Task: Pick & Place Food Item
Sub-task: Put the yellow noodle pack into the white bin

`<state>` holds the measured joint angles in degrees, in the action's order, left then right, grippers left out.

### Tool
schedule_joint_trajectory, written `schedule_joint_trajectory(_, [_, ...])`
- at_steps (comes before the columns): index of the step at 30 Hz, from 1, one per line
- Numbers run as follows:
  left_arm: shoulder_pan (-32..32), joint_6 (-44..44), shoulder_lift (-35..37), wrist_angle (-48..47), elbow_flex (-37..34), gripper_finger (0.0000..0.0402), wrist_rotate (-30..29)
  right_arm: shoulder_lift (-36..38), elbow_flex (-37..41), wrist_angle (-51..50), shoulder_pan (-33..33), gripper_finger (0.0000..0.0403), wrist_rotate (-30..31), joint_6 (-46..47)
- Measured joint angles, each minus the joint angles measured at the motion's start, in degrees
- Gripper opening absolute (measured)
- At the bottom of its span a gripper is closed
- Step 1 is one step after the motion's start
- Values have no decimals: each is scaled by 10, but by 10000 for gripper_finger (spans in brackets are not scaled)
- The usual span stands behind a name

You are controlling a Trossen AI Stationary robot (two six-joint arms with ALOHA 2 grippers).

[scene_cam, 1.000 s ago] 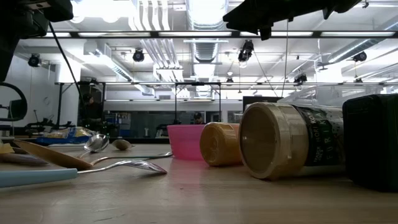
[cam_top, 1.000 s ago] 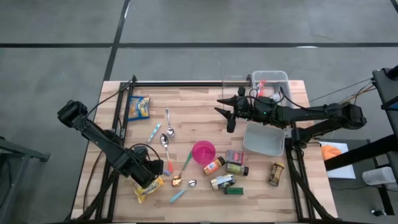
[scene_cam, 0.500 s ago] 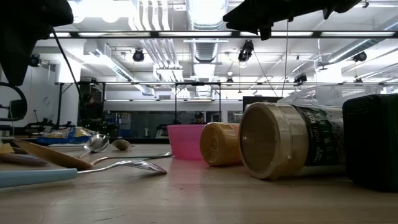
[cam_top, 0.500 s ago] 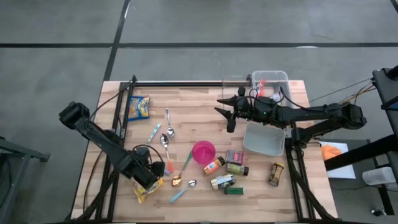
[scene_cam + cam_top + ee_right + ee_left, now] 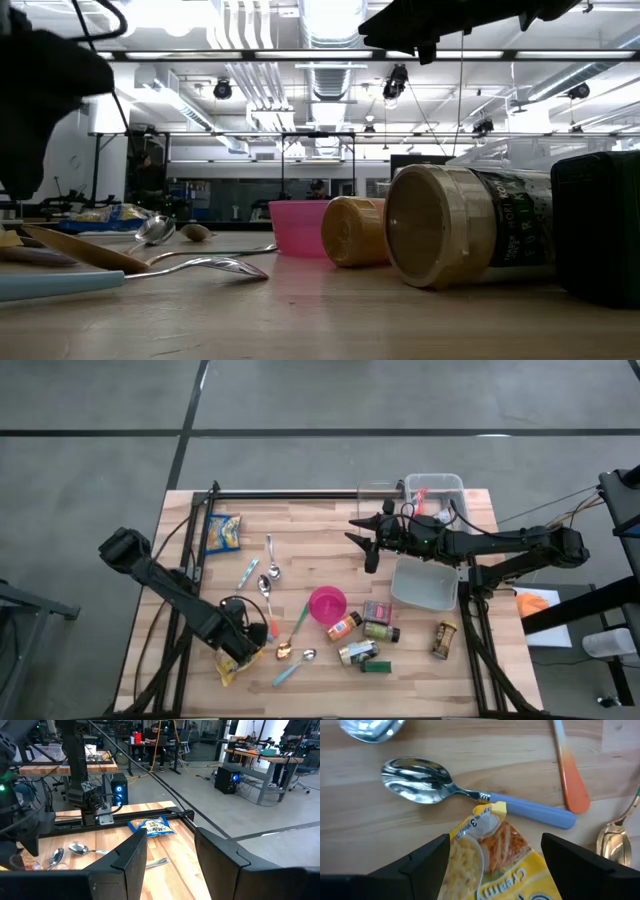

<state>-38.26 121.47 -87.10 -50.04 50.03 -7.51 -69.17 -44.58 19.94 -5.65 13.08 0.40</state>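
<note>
Left gripper [image 5: 492,865] spread over the yellow packet [image 5: 495,857]: light, crinkly, slippery; pinch across its middle

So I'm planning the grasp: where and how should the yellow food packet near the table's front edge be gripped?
Grip the yellow food packet across its narrow width, coming straight down. It lies flat, and the open left gripper already straddles it from above, beside the blue-handled spoon.
</note>
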Motion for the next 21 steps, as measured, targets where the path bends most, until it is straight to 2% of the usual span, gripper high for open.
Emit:
schedule_joint_trajectory(11, [2,0,6,157,-94,317,26,0,0,0,0,162,0,0])
schedule_joint_trajectory(17, [2,-2,10,164,-96,315,32,0,0,0,0,162,0,0])
schedule_joint_trajectory(21, [2,-13,9,163,-97,292,37,0,0,0,0,162,0,0])
